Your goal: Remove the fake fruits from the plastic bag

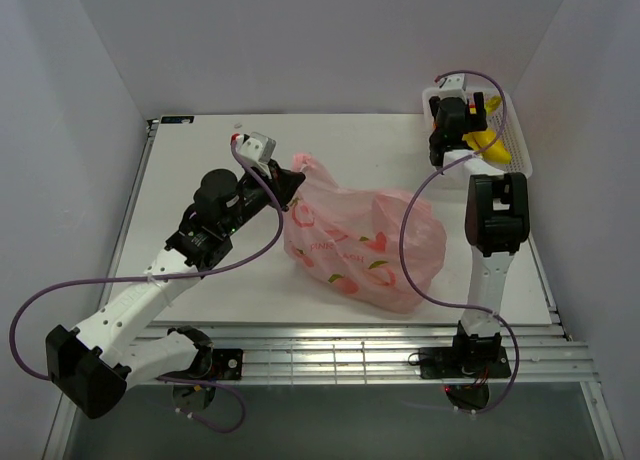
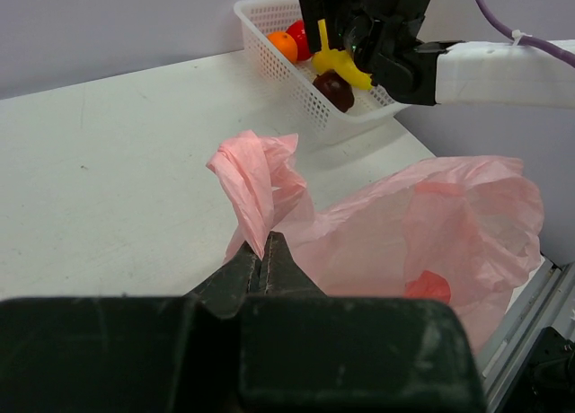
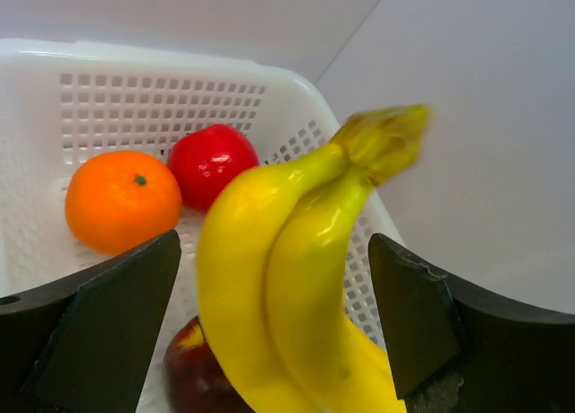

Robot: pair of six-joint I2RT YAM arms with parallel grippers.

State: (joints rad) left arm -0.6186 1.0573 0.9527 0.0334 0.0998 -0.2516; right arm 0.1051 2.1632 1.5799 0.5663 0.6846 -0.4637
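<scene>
Three fruits at the basket, and the banana drop-off looks like the step in hand

The right gripper (image 3: 274,251) hangs over the white lattice plastic basket (image 3: 135,99) at the table's far right. Its fingers are spread either side of the yellow plastic banana (image 3: 287,278) with a gap showing on one side, so I'd guess it's letting go, not squeezing. The glossy orange round fruit (image 3: 121,200) and glossy red round fruit (image 3: 213,162) sit in the basket, plus a dark red apple (image 3: 193,368) under the banana. The left gripper (image 2: 265,268) has its fingers pressed together, pinching a twisted handle of the thin pink peach-print plastic bag (image 2: 431,215), which lies mid-table. A red blob shows through the plastic, can't tell if it's fruit or print. Next move imo: lift the right arm clear of the basket, then go check inside the bag.
</scene>
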